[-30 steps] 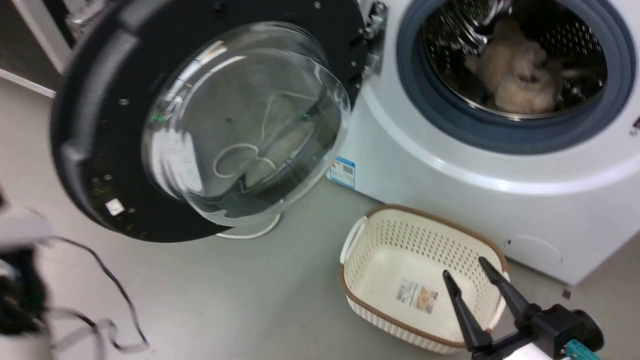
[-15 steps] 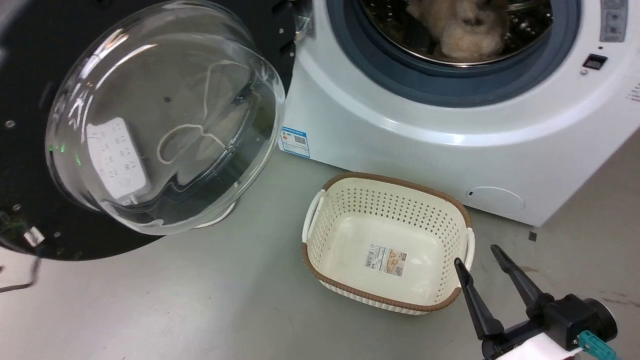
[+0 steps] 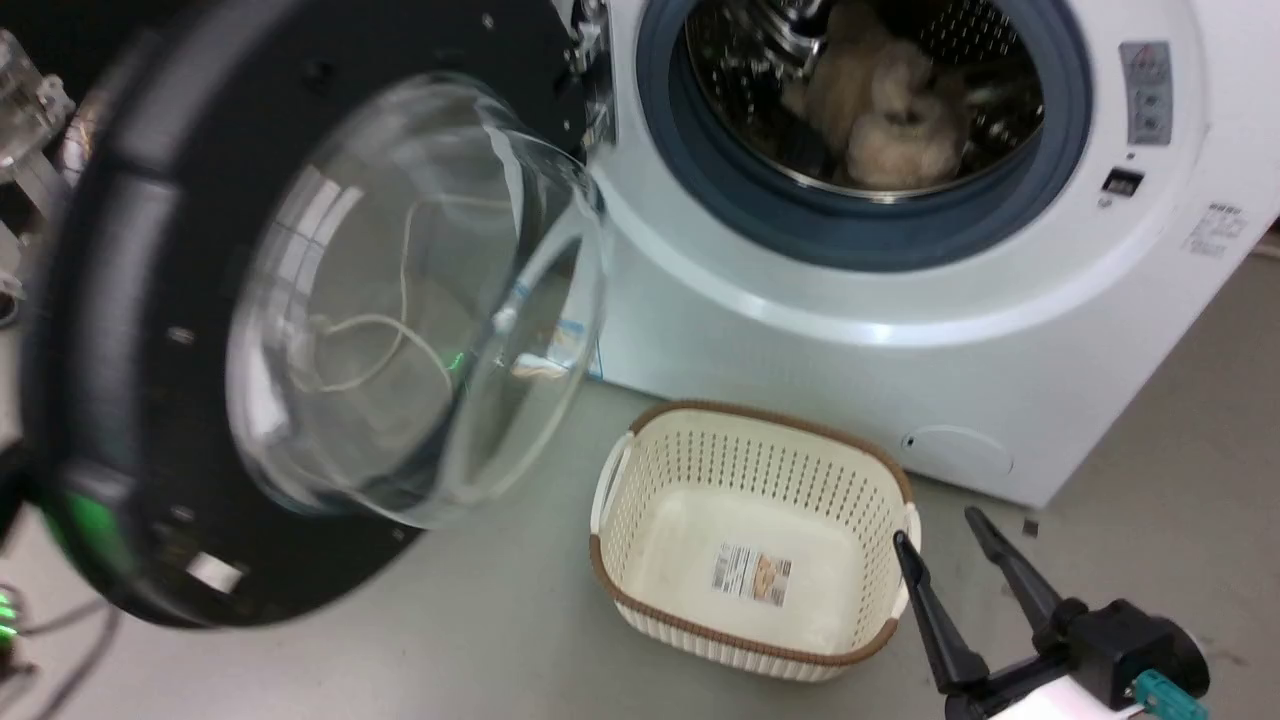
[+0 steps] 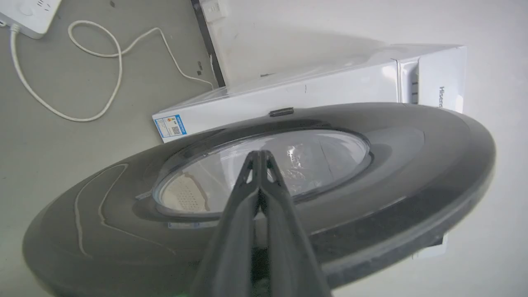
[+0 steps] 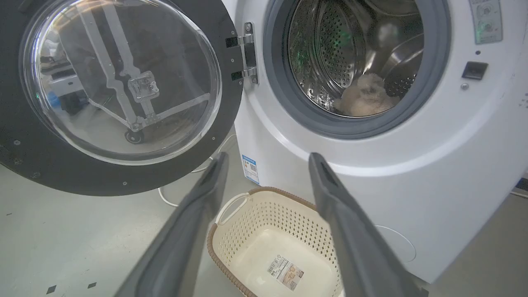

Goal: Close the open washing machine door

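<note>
One washing machine door (image 3: 330, 320), open leftward

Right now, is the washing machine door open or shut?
Open. The washing machine door stands swung out from its hinge, and the drum with a fluffy thing inside is uncovered.

washing machine door (image 3: 120, 300): glossy black plastic rim, clear smooth glass bowl. washer body (image 3: 800, 370): glossy white, metal or plastic, can't tell. drum (image 5: 326, 62): shiny perforated steel. door seal (image 3: 860, 240): matt grey rubber. hinge (image 5: 248, 53): bright metal. bundle in drum (image 3: 890, 110): fluffy beige cloth. basket (image 3: 760, 460): matt cream perforated plastic, brown rim. floor (image 3: 500, 650): smooth matt grey.
</note>
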Tool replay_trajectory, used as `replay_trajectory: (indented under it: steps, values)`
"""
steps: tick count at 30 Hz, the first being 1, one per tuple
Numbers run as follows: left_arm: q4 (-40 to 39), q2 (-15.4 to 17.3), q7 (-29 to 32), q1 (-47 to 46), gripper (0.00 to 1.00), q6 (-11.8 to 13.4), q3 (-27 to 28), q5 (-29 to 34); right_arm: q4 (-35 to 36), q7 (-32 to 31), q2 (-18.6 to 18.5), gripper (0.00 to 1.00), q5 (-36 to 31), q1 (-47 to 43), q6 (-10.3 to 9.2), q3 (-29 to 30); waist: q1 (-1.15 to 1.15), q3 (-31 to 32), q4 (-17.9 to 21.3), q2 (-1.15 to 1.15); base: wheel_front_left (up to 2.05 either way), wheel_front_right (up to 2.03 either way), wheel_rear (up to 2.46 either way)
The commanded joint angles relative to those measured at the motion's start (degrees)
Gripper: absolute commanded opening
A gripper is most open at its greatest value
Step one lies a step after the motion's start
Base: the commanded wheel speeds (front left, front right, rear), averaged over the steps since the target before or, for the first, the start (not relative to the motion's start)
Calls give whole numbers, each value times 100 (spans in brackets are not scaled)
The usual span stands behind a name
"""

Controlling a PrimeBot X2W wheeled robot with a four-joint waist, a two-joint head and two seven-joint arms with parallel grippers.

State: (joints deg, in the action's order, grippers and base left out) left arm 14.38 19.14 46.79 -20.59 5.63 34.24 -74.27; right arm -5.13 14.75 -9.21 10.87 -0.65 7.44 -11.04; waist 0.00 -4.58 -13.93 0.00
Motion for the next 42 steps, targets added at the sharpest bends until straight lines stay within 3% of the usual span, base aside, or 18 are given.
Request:
replay_trajectory:
  steps: [1, 5, 6, 12, 15, 19, 22, 23, 27, 34, 42]
  values:
    - [-37, -70, 61, 115, 0, -39, -49, -31, -17, 25, 27, 100, -35, -58, 5, 15, 0, 125, -12, 0, 0, 0, 0]
    - [-660, -511, 608, 624, 0, -176, -405, -246, -92, 25, 144, 100, -122, -131, 5, 80, 0, 410, 43, 0, 0, 0, 0]
    - [-660, -511, 608, 624, 0, -176, -405, -246, -92, 25, 144, 100, -122, -131, 5, 80, 0, 410, 43, 0, 0, 0, 0]
    - [-1468, -1219, 1037, 1385, 0, -287, -923, -424, -137, 25, 229, 100, -224, -169, 5, 250, 0, 597, 269, 0, 0, 0, 0]
    - [-1805, -1491, 1028, 1755, 0, -321, -1253, -507, -156, 25, 232, 100, -257, -156, 5, 325, 0, 617, 474, 0, 0, 0, 0]
    - [-2096, -1613, 777, 2184, 0, -347, -1910, -684, -166, 25, 210, 100, -297, -131, 5, 376, 0, 548, 837, 0, 0, 0, 0]
    - [-2145, -1623, 304, 2332, 0, -411, -2569, -1071, -124, 25, 113, 100, -298, -74, 5, 366, 0, 356, 1157, 0, 0, 0, 0]
    - [-1982, -1625, -473, 2203, 0, -634, -3384, -1378, -52, 25, -26, 100, -230, 37, 5, 429, 0, 8, 1649, 0, 0, 0, 0]
    - [-1626, -1625, -1310, 1799, 0, -848, -3996, -1535, -30, 25, -99, 100, -123, 177, 5, 456, 0, -300, 2183, 0, 0, 0, 0]
    - [-674, -1626, -2701, 721, 0, -1019, -4597, -1673, -62, 25, -43, 100, 24, 373, 5, 494, 0, -654, 3030, 0, 0, 0, 0]
    - [551, -1626, -4105, -806, 0, -1067, -4967, -2035, -106, 25, 44, 100, 116, 532, 5, 469, 0, -941, 3546, 0, 0, 0, 0]
